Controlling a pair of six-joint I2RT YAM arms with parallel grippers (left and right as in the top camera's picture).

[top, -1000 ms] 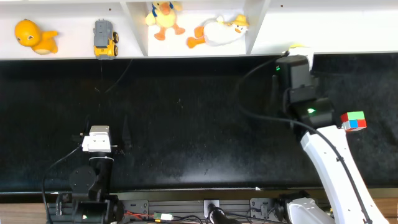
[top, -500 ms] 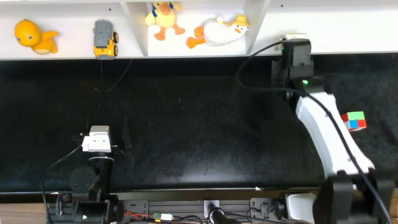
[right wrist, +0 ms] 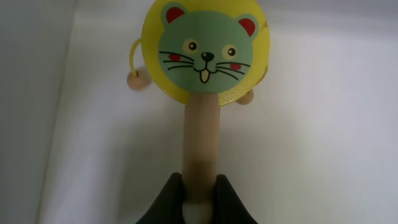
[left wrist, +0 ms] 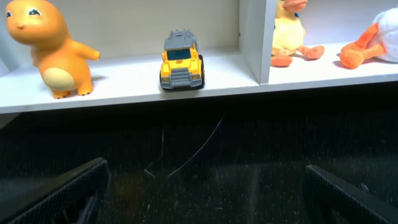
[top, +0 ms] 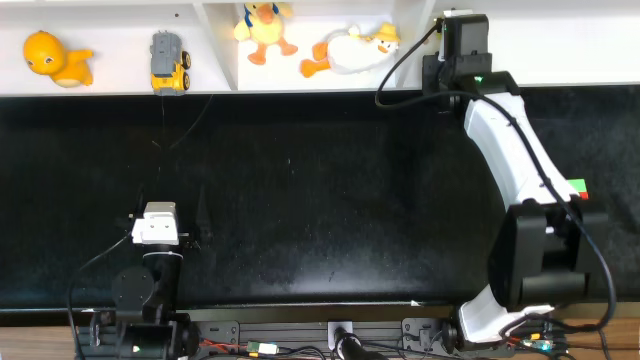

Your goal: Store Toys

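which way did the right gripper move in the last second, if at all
yes. the right gripper, shut on the rattle, went up the top view, from the black mat to the white shelf.

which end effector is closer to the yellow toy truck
Left. The left end effector sits back over the black table, facing the yellow toy truck on the shelf. The right end effector is two compartments over, holding a rattle.
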